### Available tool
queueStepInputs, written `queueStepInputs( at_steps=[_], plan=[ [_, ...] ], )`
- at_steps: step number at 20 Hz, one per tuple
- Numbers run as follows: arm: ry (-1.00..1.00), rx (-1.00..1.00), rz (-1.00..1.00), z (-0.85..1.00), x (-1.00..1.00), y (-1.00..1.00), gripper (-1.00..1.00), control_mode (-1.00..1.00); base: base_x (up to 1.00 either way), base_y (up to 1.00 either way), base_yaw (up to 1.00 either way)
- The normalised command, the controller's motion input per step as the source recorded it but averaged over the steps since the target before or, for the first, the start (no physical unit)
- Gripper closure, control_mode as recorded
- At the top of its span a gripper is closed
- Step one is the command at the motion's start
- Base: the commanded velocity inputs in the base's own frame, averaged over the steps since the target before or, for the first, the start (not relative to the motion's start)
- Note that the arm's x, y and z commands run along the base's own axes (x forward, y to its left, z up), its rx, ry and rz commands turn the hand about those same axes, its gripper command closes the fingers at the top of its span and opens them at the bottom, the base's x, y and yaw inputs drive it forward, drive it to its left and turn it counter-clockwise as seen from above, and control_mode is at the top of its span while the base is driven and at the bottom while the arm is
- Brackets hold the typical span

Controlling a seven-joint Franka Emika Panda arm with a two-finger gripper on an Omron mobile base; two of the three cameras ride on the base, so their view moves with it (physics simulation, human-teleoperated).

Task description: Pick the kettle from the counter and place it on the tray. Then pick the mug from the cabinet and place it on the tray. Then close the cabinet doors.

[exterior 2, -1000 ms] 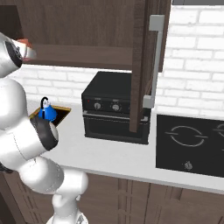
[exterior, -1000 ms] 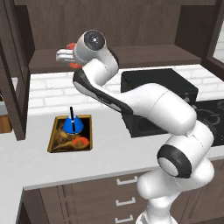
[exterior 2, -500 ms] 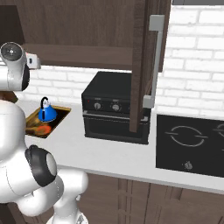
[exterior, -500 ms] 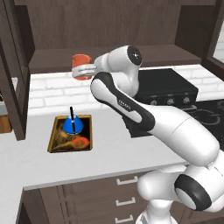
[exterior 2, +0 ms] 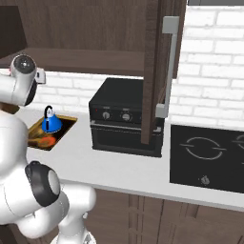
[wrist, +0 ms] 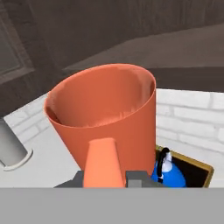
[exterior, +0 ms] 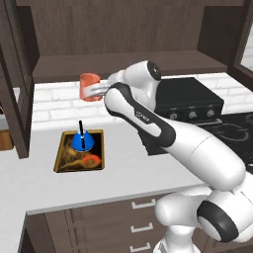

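My gripper point(exterior: 97, 89) is shut on the orange mug point(exterior: 89, 87) and holds it upright in the air, in front of the open cabinet point(exterior: 123, 63) and just below its shelf. The mug hangs above the back of the counter point(exterior: 123, 148), higher than the tray point(exterior: 79, 169) and a little behind it. In the hand view the mug point(wrist: 105, 113) is close up, its handle between my jaws. The blue kettle point(exterior: 81, 141) stands on the far part of the gold-rimmed tray. From the right, the kettle point(exterior 2: 50, 123) and tray point(exterior 2: 66, 127) lie past my arm.
A black oven point(exterior: 190, 101) stands on the counter right of the tray, with a cooktop point(exterior 2: 207, 157) further right. One cabinet door point(exterior 2: 155, 71) hangs open in front of the oven, another point(exterior: 15, 89) at the left. Drawers with white handles point(exterior: 141, 228) run below.
The arm has swung the mug out from the cabinet shelf, rightward and downward, until it hangs below shelf height. Kettle and tray have not moved.
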Motion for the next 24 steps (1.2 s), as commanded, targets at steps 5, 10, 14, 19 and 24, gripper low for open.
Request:
queueStepInputs(
  at_steps=[5, 10, 14, 19, 24],
  plan=[
    [0.41, -0.07, 0.27, -0.89, 0.00, 0.28, 1.00, -1.00, 0.00, 0.00, 0.00],
    [0.17, -0.05, 0.19, -1.00, 0.07, 0.30, 1.00, -1.00, 0.00, 0.00, 0.00],
    [0.02, -0.19, 0.08, -1.00, 0.20, 0.35, 1.00, -1.00, 0.00, 0.00, 0.00],
    [0.00, -0.24, 0.00, -0.99, 0.17, 0.30, 1.00, -1.00, 0.00, 0.00, 0.00],
    [-0.03, -0.04, 0.00, -0.62, 0.17, 0.04, 1.00, -1.00, 0.00, 0.00, 0.00]
  ],
)
